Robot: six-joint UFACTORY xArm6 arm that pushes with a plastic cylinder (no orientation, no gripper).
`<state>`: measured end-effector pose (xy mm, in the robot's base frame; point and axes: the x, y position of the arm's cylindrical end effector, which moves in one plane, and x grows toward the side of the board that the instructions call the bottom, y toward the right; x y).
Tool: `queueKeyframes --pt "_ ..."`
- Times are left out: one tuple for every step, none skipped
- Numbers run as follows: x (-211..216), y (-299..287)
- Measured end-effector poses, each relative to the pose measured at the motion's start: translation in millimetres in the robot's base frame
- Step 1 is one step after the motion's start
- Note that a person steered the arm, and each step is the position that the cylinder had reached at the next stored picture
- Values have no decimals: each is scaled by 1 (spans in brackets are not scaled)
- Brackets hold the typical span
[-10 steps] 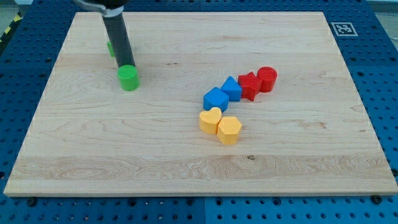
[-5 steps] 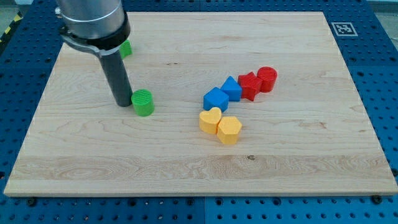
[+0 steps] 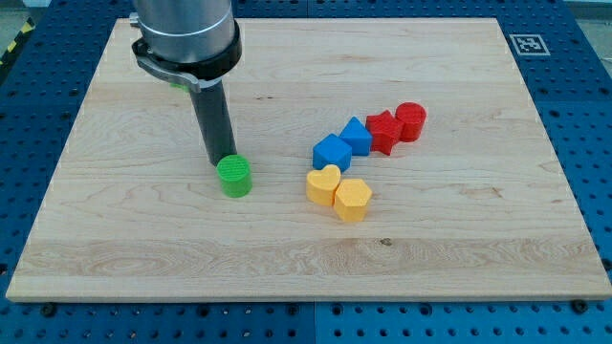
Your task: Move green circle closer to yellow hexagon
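single view of the wooden bench with the pushing rod at work. my tip sits touching the green circle on its upper-left side, so the block lies between the tip and its goal. the yellow hexagon rests toward the view's right of the green circle, slightly lower, touching a yellow heart on its upper left. a clear strip of bench separates the green circle from the yellow pair; the two are near but not yet beside each other. judged from this layout, the task is partly done: the circle lies nearer the middle of the bench than its edge, and a further short push toward the view's right and a little down remains. the yellow heart lies nearly in the direct line and may be struck first. two blue blocks, a red star and a red cylinder form a diagonal chain above the yellow pair. no claw exists on this arm, so no open or closed state can be reported.
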<state>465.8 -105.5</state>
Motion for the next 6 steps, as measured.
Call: queueKeyframes --pt "25 -1" --pt "36 1" --pt "42 5" --pt "60 27" --pt "67 59" --pt "78 91"
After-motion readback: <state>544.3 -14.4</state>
